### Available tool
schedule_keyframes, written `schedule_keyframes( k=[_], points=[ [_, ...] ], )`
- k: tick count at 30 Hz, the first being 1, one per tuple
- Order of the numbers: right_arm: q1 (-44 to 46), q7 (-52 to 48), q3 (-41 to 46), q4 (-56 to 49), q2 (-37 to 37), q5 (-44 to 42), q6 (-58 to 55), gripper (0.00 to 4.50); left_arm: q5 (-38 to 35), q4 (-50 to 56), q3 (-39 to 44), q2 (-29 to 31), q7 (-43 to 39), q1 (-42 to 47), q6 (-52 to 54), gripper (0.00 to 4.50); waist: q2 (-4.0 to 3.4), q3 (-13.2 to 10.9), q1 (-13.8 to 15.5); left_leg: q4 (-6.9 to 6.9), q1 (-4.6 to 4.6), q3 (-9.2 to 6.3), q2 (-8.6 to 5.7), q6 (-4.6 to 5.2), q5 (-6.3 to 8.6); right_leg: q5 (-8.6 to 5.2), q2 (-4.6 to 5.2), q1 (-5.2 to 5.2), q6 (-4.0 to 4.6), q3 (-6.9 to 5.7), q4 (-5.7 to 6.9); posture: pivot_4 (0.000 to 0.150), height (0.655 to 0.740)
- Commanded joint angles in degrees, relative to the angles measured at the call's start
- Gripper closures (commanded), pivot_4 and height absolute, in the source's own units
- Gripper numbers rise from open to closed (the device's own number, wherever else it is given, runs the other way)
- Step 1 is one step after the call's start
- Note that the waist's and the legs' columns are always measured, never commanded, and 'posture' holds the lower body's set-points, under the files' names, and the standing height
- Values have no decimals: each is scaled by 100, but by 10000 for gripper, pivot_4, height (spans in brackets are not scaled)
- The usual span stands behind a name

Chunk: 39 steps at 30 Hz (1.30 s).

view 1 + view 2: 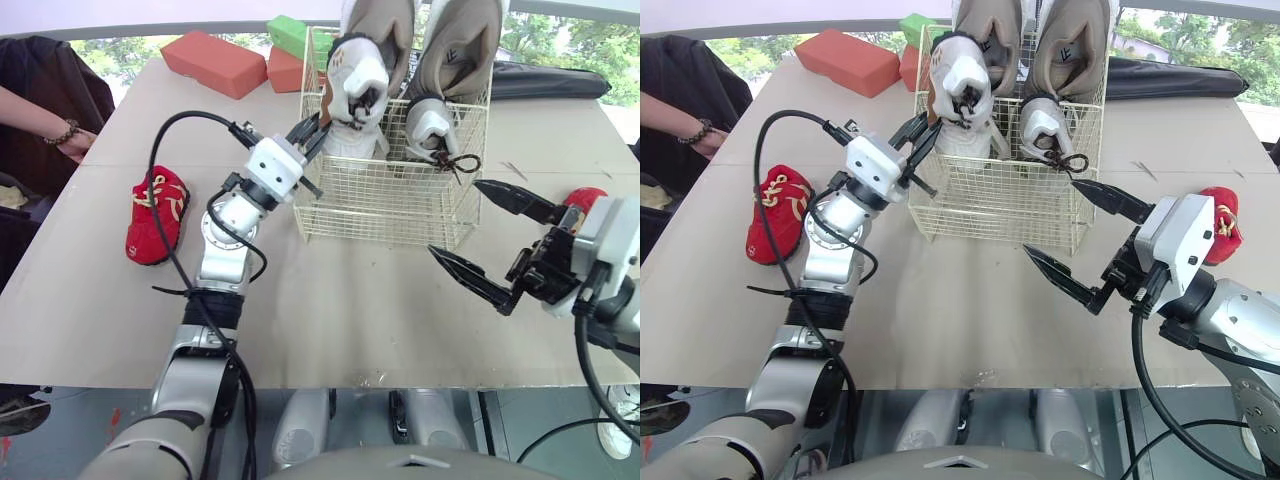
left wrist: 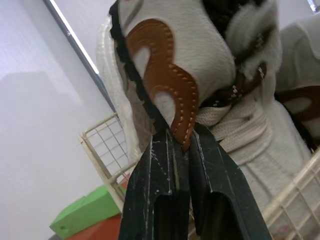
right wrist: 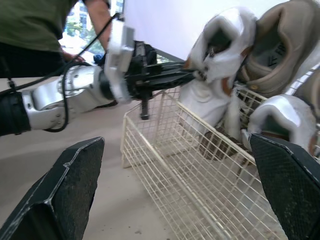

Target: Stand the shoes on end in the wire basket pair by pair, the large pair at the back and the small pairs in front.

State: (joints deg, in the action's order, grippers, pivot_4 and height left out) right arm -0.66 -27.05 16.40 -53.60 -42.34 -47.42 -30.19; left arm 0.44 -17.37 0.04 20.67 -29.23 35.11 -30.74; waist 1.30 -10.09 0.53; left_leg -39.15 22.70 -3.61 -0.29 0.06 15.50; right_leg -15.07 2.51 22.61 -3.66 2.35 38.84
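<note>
Left gripper (image 1: 318,125), upper centre of the frame, pinched tight on the tan leather tab (image 2: 172,95) of a small white shoe (image 1: 352,85). This shoe stands on end in the front row of the wire basket (image 1: 380,205), before the large beige pair (image 1: 385,30). Likely hazard: the hold looks like a fingertip nip on a thin tab, so the shoe could slip free. Once let go, it could tip sideways against the second white shoe (image 1: 430,125) beside it. That shoe's lace (image 1: 458,162) hangs over the front rim and could snag a finger. The light basket might also be dragged if the arm withdraws while gripping. The left forearm rises from lower left, wrist bent toward the basket's near-left corner. Right gripper (image 1: 453,217), centre right, is spread wide and empty, poised just in front of the basket. One red shoe (image 1: 157,213) lies mid left on the table (image 1: 350,320), another red shoe (image 1: 585,197) at the right edge, neither yet loaded
</note>
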Motion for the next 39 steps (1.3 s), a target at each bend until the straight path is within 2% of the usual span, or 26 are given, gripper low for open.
schedule_keyframes(
  k=[1,2,3,7,10,17,20,26,29,33,39],
  points=[
    [-69,39,142,-176,-50,-85,29,0,-422,250,67,260,-386,-390,625,44393,-15,12,-38,1,-4,0,1,0,0,0,0,-3,0,1,0,1500,7400],
    [-85,28,129,-170,-51,-75,38,0,-554,377,108,286,-409,-452,753,44393,-15,12,-56,3,-7,-2,1,0,0,0,0,-4,0,2,0,1500,7400],
    [-96,5,118,-145,-45,-67,53,0,-808,611,167,336,-491,-561,1088,40480,-15,12,-87,3,-7,-4,1,0,0,0,0,-4,0,2,0,1500,7400],
    [-214,-182,99,-6,-7,-2,151,0,-1798,1738,479,648,-752,-1131,2419,23563,-16,13,-202,5,-9,-15,8,0,0,-1,-4,-2,-1,13,-1,1500,7400],
    [-347,-327,111,92,-6,53,216,0,-2673,2646,720,939,-924,-1536,3420,8463,-15,11,-197,9,-8,-15,35,0,0,-1,-8,-1,-1,11,-2,1500,7400],
    [-331,-174,55,243,92,-11,120,0,-5002,4133,1265,1638,-1371,-2079,5541,8463,-15,10,-128,9,-7,-15,38,0,1,-2,-11,-1,0,10,-4,1500,7400],
    [-320,23,-1,306,156,1,-5,0,-5589,4596,1146,1953,-1661,-2243,6135,8463,-17,9,-133,9,-7,-14,39,0,1,-2,-12,-1,1,12,-5,1500,7400],
    [-387,142,-17,331,147,55,-123,0,-5792,4903,855,2015,-1864,-2173,6536,8463,-18,8,-128,9,-7,-4,39,0,1,-3,-18,-2,3,14,-6,1500,7400],
    [-482,175,91,368,133,-144,-232,0,-5813,5055,587,1970,-2006,-2157,6642,453,-18,8,-127,9,-7,3,40,0,1,-4,-25,-1,4,17,-8,1500,7400],
    [-538,361,181,370,181,-217,-310,0,-5717,5052,284,1825,-1966,-1949,6764,79,-18,8,-122,11,-6,4,41,0,1,-4,-25,-2,4,20,-11,1500,7400],
    [-947,330,402,254,104,56,-213,0,-5165,5061,-183,1726,-1836,-1695,6789,79,-19,8,-120,14,-4,12,39,0,1,-4,-29,-1,4,20,-16,1500,7400]
  ],
)
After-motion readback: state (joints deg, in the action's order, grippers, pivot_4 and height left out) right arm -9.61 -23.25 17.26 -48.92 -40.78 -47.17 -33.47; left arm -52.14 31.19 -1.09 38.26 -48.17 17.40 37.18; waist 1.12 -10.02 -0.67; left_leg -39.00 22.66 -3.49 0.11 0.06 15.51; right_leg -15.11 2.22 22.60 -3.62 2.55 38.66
